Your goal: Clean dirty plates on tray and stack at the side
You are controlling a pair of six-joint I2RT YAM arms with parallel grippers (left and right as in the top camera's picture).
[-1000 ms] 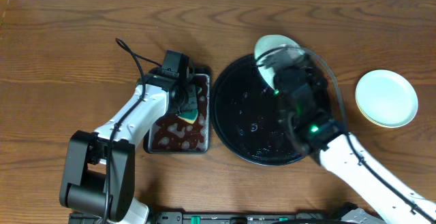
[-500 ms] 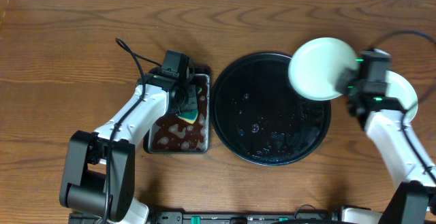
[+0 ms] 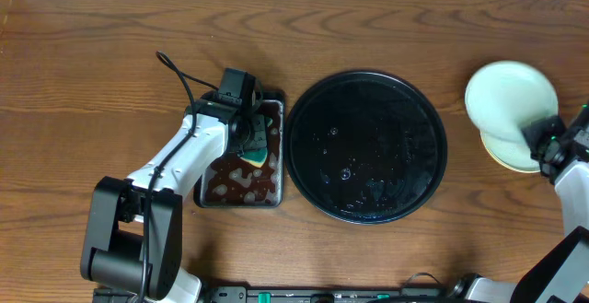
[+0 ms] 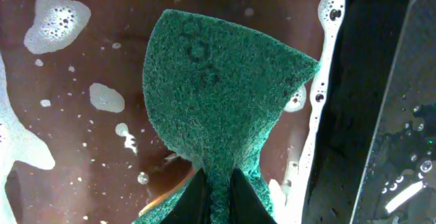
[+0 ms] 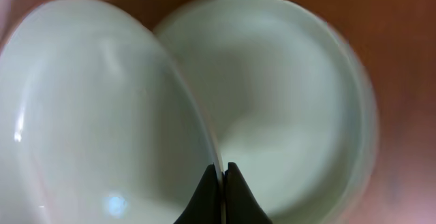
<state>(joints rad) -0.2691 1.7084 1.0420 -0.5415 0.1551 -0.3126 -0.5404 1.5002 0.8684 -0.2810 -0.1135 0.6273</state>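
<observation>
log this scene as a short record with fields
left fingers: shut on green sponge, over pan of brown foamy liquid
right fingers: shut on held plate at its rim
held plate: pale, tilted, overlapping the side stack
side stack: on the table, right of the tray
tray: black, wet, no plates on it

The right gripper [image 3: 536,134], pinching the rim of a small round pale blue-green plate [image 3: 509,94], has swung from above the large round glossy black tray [image 3: 366,75] rightward and clear of it. The plate now hangs tilted over the stacked plates [image 3: 502,156] at the table's right side, overlapping them.
</observation>
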